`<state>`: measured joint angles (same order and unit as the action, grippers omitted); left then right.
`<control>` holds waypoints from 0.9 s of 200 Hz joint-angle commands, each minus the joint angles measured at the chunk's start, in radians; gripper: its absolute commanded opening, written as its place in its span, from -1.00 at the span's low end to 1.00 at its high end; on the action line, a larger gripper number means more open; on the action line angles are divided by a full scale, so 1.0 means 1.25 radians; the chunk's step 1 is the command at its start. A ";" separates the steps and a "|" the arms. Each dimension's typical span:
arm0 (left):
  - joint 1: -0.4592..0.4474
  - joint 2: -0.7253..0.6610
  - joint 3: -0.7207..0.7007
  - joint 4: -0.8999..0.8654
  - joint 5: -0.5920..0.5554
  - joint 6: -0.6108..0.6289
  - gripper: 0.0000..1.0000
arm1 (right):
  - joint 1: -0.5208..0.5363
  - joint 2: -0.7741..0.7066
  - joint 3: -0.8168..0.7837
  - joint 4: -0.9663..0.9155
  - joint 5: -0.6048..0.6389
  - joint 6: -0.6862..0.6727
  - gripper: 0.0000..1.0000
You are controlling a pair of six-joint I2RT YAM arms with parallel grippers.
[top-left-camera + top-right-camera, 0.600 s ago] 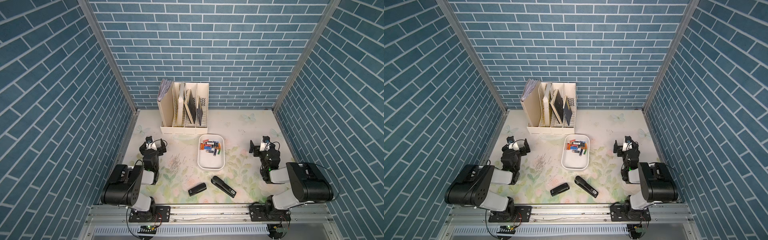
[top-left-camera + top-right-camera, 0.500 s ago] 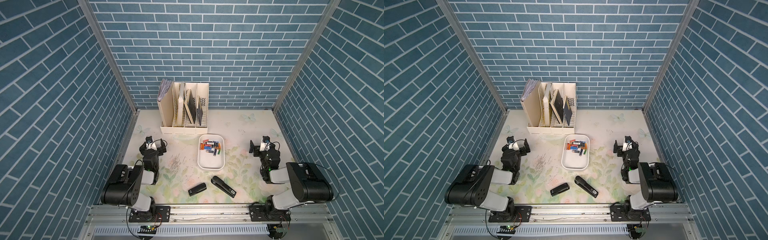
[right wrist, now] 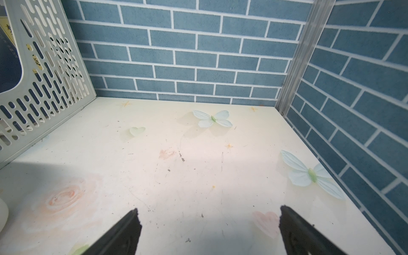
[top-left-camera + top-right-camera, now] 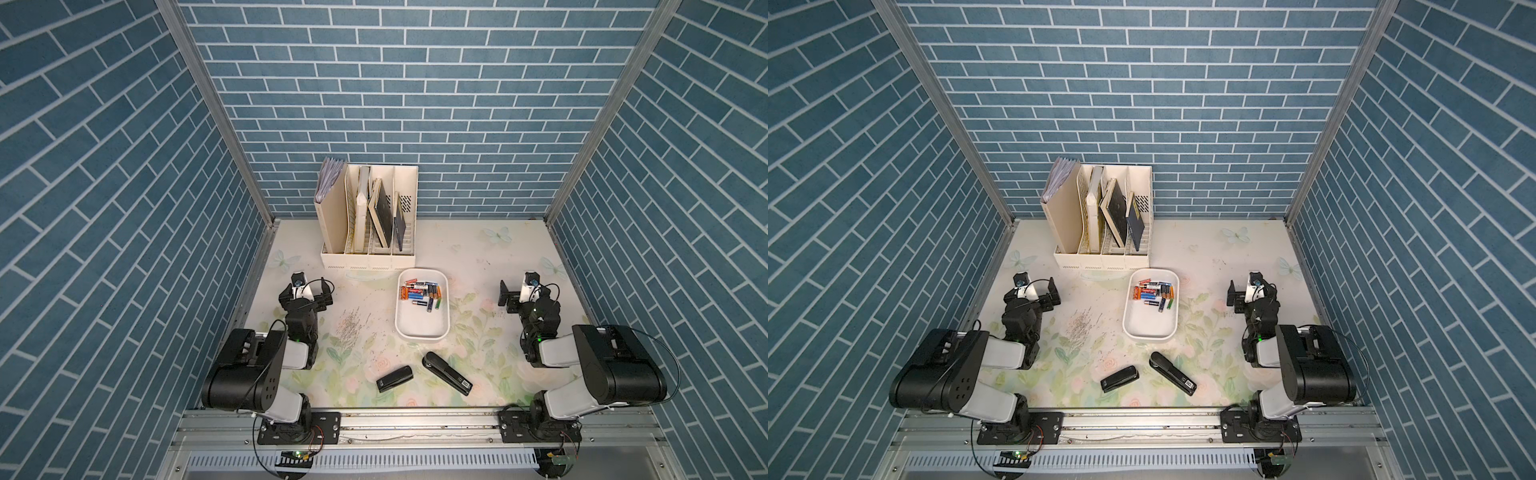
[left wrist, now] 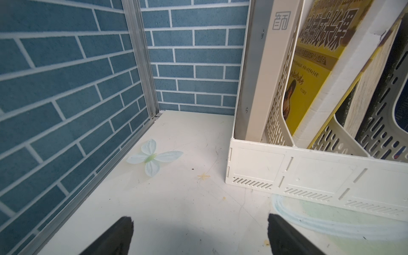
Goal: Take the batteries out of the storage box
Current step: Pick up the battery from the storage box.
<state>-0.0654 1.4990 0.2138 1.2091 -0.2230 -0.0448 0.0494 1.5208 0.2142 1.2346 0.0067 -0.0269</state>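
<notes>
— How do the tools stand?

— I see the left tool (image 4: 306,296) spread wide. In its wrist view the two black fingertips (image 5: 119,236) sit far apart over the pale floral-printed counter (image 5: 187,198), with nothing pinched between them. The right tool (image 4: 523,296) is spread just as wide and is just as empty, with only bare counter between its tips.

— And the cells?

— The small cylindrical batteries (image 4: 420,294), in orange, blue, black-and-gold and green wrappers, all lie in the shallow white plastic storage box (image 4: 419,326) with rounded corners. They are heaped at its far end. The box rests on the counter between my two tools, to the right of the left one and to the left of the right one, well apart from both.

— Anything closer?

— The tall cream slotted file holder (image 5: 309,176) with books stands ahead of the left tool and to its right, near but not touching.
</notes>
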 commanded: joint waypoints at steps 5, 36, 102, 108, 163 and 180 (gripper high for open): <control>0.004 -0.001 0.010 0.013 -0.001 0.003 0.99 | -0.003 0.006 0.012 0.021 -0.003 -0.017 1.00; 0.004 -0.001 0.011 0.014 0.000 0.004 0.99 | -0.003 0.007 0.012 0.021 -0.003 -0.017 1.00; 0.000 -0.005 0.010 0.017 0.001 0.008 0.99 | -0.008 0.008 0.016 0.012 -0.011 -0.014 1.00; -0.003 -0.021 0.029 -0.029 -0.005 0.010 0.99 | -0.008 0.008 0.017 0.012 -0.011 -0.014 1.00; -0.020 -0.099 0.549 -0.901 -0.066 -0.085 0.99 | 0.065 -0.142 0.509 -0.934 0.043 0.150 0.95; -0.024 -0.133 0.589 -0.975 -0.008 -0.140 0.99 | 0.156 -0.141 0.662 -1.118 0.070 0.178 0.95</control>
<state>-0.0834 1.3838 0.9024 0.3592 -0.2871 -0.1173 0.1143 1.3895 0.8352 0.3832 0.0608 0.0868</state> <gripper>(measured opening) 0.997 0.975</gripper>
